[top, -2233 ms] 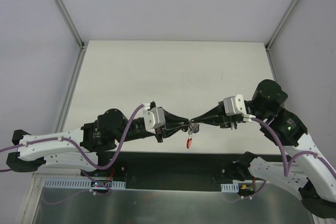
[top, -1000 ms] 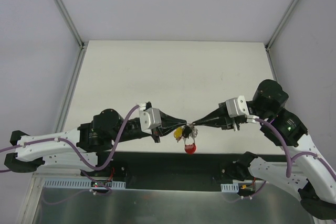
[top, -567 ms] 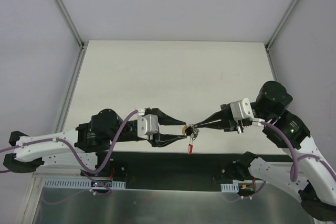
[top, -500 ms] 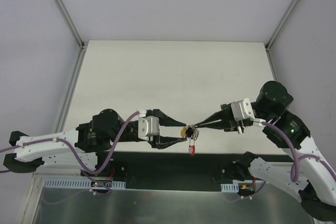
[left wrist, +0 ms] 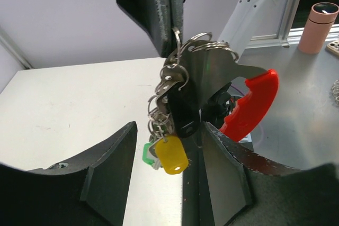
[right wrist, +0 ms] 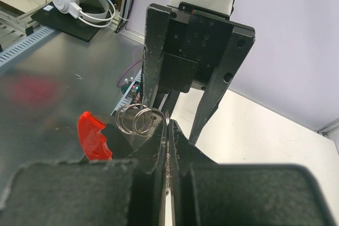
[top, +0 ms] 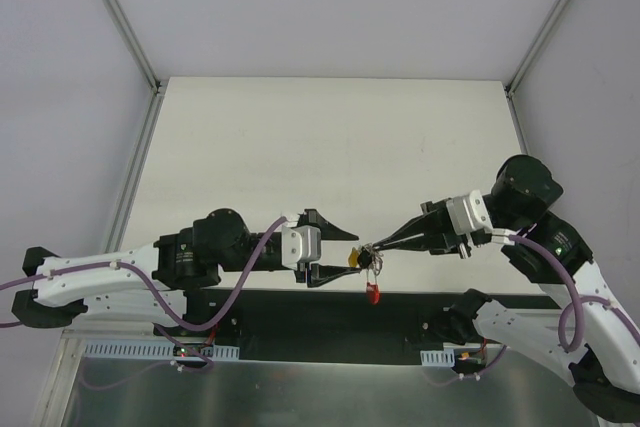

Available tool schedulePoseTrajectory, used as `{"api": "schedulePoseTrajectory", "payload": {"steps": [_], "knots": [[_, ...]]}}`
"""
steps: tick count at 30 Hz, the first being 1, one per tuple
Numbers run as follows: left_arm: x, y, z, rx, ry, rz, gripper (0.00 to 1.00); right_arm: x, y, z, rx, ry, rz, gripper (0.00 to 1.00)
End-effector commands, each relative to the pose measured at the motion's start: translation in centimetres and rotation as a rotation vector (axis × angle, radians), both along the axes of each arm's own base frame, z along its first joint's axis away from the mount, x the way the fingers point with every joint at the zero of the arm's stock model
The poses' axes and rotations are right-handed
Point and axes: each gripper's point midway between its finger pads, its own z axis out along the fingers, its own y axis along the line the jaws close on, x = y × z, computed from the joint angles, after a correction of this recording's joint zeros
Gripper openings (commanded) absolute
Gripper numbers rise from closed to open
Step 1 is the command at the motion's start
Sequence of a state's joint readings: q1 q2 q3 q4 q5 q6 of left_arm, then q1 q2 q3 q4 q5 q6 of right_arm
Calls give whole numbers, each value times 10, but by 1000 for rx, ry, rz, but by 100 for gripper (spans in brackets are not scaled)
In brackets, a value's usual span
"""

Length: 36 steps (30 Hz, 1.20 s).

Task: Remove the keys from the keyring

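A second ago the left hand (top: 350, 253) was pinched shut at the bunch, with the yellow head at its tip. Now its jaws stand apart, one finger on each side of the keys (top: 366, 261), and its wrist has shifted right towards them. Whether a finger brushes the metal cannot be told. Nearest of all, the red-headed key (top: 373, 293) hangs lowest, over the near edge of the counter (top: 330, 137); it was there before too, though turned another way. Just above it the yellow head (left wrist: 170, 155), a green one (left wrist: 148, 151) and a black one (left wrist: 185, 116) cluster in mid-air between the two hands. The right hand (top: 369, 246), coming in from the right, stays clamped tight on the keyring (right wrist: 140, 119), whose silvery loops show beside its fingertips, so the whole bunch dangles from it alone. Farther off in the left wrist view, a pink lidded flask (left wrist: 318, 26) stands on a grey metal surface behind the right arm; its contents cannot be seen.
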State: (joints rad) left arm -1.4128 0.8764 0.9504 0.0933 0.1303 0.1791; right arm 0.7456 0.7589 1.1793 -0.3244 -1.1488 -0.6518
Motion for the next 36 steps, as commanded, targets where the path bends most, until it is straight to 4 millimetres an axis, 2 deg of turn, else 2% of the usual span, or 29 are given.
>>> {"api": "schedulePoseTrajectory", "payload": {"steps": [1,16,23,28,36], "knots": [[8,11,34,-90,-35,52,52,-13,-7,23,81,-91,52,1],[-20,-3,41,-84,-51,-121,45,-13,-7,22,80,-88,48,1],[-19,-7,40,-76,-34,-119,42,-11,-6,20,72,-79,46,1],[-17,-8,42,-81,-33,-110,36,-10,-5,18,67,-75,43,1],[-12,-11,42,-76,-25,-81,36,-9,-4,16,61,-70,45,1]]}}
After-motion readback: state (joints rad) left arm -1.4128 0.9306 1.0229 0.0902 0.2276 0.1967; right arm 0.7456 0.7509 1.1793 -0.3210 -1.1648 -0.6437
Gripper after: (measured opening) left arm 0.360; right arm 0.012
